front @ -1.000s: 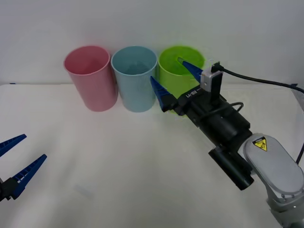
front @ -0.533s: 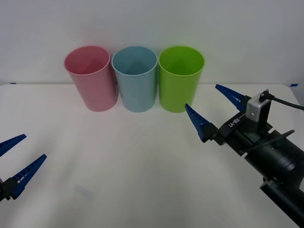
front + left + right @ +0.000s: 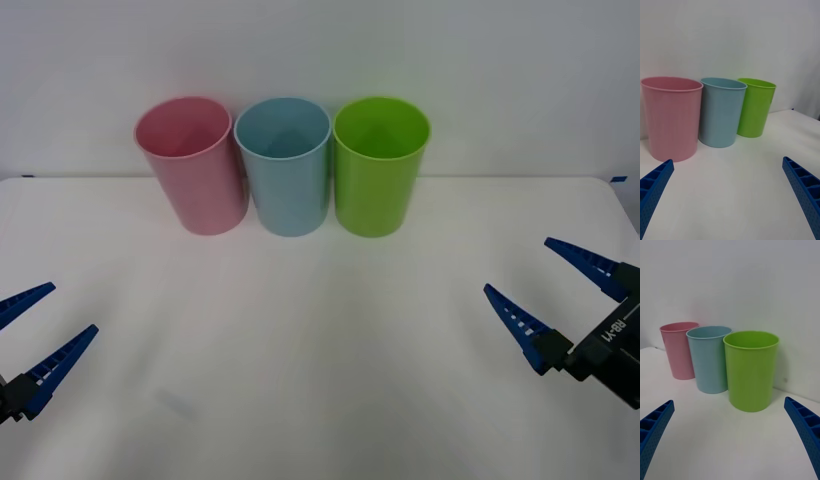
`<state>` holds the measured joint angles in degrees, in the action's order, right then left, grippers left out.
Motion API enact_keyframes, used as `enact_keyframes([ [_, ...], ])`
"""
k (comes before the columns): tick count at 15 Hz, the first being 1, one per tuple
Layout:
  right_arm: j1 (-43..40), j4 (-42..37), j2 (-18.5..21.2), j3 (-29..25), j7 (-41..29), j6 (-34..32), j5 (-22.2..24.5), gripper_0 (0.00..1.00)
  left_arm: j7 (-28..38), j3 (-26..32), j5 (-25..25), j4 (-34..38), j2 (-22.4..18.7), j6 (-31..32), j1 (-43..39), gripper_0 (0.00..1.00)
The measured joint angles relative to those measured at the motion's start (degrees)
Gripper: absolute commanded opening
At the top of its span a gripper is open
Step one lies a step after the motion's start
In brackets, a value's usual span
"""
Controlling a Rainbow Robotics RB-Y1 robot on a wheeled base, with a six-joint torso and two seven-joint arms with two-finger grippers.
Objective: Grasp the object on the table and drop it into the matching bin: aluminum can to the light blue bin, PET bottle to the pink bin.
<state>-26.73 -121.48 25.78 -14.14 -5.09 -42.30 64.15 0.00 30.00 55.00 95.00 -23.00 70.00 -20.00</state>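
The object, the aluminum can, is out of view. On the white table (image 3: pixel 320 340) the pink bin (image 3: pixel 192 165) stands at the back left, with the light blue bin (image 3: pixel 285 165) close beside it. My right gripper (image 3: pixel 518 266) hovers open and empty near the table's right front, well short of the bins. Over the left front edge my left gripper (image 3: pixel 72 308) is open and holds nothing. The right wrist view has the pink bin (image 3: pixel 677 350) and light blue bin (image 3: pixel 709 360) beyond the open right gripper (image 3: pixel 728 400). From the left wrist, both bins (image 3: pixel 672 116) (image 3: pixel 720 112) stand ahead of the left gripper (image 3: pixel 727 160).
A lime green bin (image 3: pixel 380 165) stands right of the light blue one, all three in a row against the white back wall. Bare tabletop stretches from the bins to the front edge.
My right arm has pulled back from beside the light blue and green bins to the right front, fingers open throughout. The left arm has not moved.
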Motion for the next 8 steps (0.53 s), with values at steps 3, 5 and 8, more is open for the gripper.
enact_keyframes([
  [3,-4.81,0.15,-0.11,-4.90,2.13,-3.74,-3.62,1.00,0.00,0.00,0.00,0.00,0.00,0.00,0.00,1.00],
  [5,-7.42,0.25,-0.11,-6.79,4.30,-4.79,-5.31,1.00,0.00,0.00,0.00,0.00,0.00,0.00,0.00,1.00],
  [8,-9.43,3.25,-0.11,-8.71,11.84,-6.74,-8.87,1.00,0.00,0.00,0.00,0.00,0.00,0.00,0.00,1.00],
])
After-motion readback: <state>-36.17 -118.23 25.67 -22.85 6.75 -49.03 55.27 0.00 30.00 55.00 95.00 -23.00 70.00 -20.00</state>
